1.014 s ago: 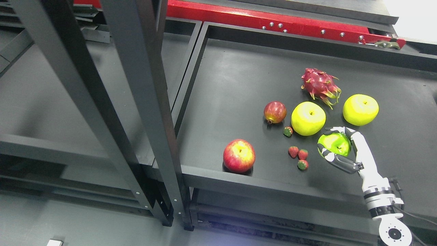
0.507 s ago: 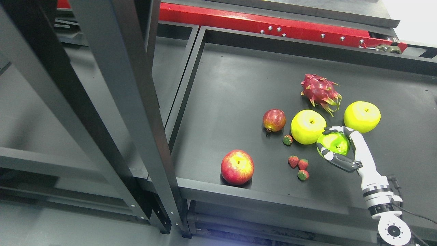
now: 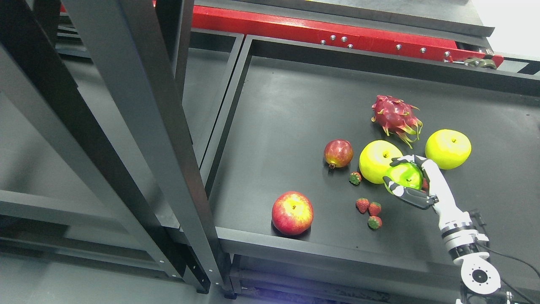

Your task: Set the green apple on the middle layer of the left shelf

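The green apple (image 3: 405, 176) is in my right hand (image 3: 400, 175), whose white and black fingers (image 3: 400, 190) are curled around it above the right shelf's black tray (image 3: 278, 109). The apple sits just right of a yellow apple (image 3: 375, 160). My right arm (image 3: 457, 234) comes in from the lower right. The left shelf's middle layer (image 3: 50, 152) is the grey surface at the far left, behind dark posts (image 3: 139, 109). The left arm is out of view.
On the tray lie a red apple (image 3: 292, 212), a small dark red fruit (image 3: 338, 153), a dragon fruit (image 3: 395, 115), a second yellow apple (image 3: 448, 148) and several strawberries (image 3: 368, 209). A red beam (image 3: 337, 31) runs along the back.
The camera has shifted, so the whole scene slid down and left. My right hand with the green apple has moved left, closer to the nearer yellow apple.
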